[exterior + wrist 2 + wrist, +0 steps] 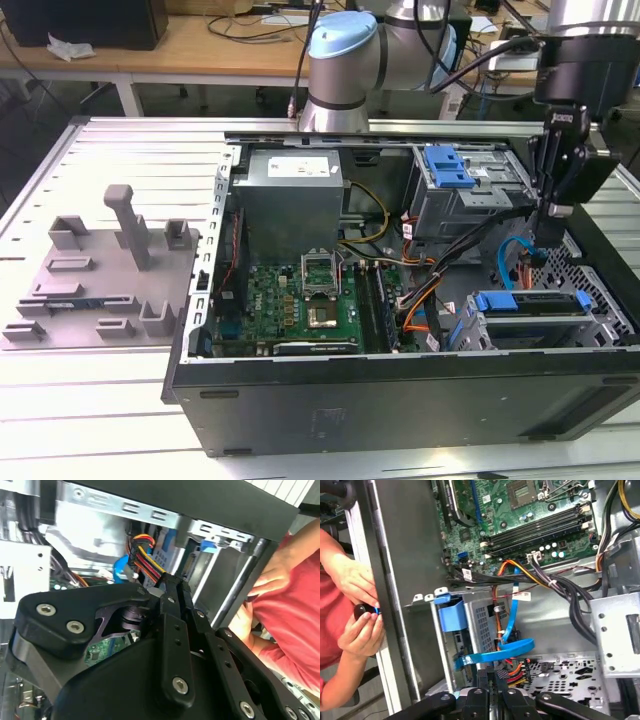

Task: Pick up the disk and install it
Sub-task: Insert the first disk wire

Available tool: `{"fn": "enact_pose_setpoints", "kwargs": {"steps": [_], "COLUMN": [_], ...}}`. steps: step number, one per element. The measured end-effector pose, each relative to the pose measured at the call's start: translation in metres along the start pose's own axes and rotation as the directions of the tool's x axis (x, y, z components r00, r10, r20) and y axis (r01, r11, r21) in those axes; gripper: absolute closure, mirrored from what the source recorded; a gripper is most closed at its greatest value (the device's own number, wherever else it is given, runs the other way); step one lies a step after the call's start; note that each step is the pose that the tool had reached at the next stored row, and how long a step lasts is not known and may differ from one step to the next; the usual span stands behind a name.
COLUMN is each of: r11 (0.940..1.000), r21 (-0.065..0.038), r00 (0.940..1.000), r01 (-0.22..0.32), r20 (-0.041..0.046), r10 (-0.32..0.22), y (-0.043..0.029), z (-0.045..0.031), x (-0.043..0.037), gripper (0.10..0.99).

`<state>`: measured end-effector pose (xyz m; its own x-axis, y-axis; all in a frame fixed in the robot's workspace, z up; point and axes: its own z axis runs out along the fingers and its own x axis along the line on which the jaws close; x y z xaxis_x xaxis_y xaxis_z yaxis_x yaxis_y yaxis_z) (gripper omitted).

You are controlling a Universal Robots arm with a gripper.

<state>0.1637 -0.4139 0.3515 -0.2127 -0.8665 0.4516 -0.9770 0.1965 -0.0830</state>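
Observation:
The disk (530, 303), grey metal in a blue plastic carrier, lies in the drive cage at the front of the open computer case (400, 390), on the exterior view's right. In the first wrist view its blue carrier end (451, 615) shows in the cage. My gripper (553, 212) hangs above the case just behind that cage. It is nearly shut, most likely with something thin between its black fingers (484, 676). In the second wrist view the fingers (172, 592) point into the case towards coloured power wires.
Blue data cable (500, 652) and cable bundles (540, 582) run under the gripper. Motherboard (300, 300), grey power-supply box (290, 200), blue latch (447, 165) fill the case. A person's hands (357, 605) hold a small black object at the case's outer wall. Grey fixture (100, 270) lies left.

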Motion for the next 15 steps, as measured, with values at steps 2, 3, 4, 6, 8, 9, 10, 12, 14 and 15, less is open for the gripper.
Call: {"fn": "enact_pose_setpoints", "kwargs": {"steps": [2, 3, 4, 6, 8, 9, 10, 12, 14, 15], "r11": [1.0000, 1.0000, 1.0000, 1.0000, 1.0000, 1.0000, 1.0000, 0.9999, 0.9999, 0.9999], "r21": [0.000, 0.000, 0.000, -0.001, -0.003, -0.005, -0.007, -0.010, -0.012, -0.013], "r00": [1.0000, 1.0000, 1.0000, 1.0000, 0.9999, 0.9996, 0.9993, 0.9984, 0.9977, 0.9970], "r01": [0.000, 0.000, 0.000, 0.000, 0.000, 0.000, 0.000, 0.002, 0.004, 0.005], "r20": [0.0004, 0.0007, 0.0015, 0.0056, 0.0163, 0.0267, 0.0380, 0.0562, 0.0678, 0.0772], "r10": [0.000, 0.000, 0.000, 0.000, 0.000, 0.000, 0.000, -0.001, -0.003, -0.004], "y": [-0.0025, -0.0033, -0.0040, -0.0053, -0.0065, -0.0071, -0.0077, -0.0085, -0.0082, -0.0076], "z": [0.0041, 0.0058, 0.0074, 0.0105, 0.0133, 0.0147, 0.0160, 0.0188, 0.0208, 0.0224], "x": [0.0096, 0.0130, 0.0160, 0.0219, 0.0271, 0.0297, 0.0322, 0.0376, 0.0416, 0.0448], "gripper": [0.922, 0.922, 0.922, 0.922, 0.922, 0.922, 0.922, 0.922, 0.922, 0.922]}}
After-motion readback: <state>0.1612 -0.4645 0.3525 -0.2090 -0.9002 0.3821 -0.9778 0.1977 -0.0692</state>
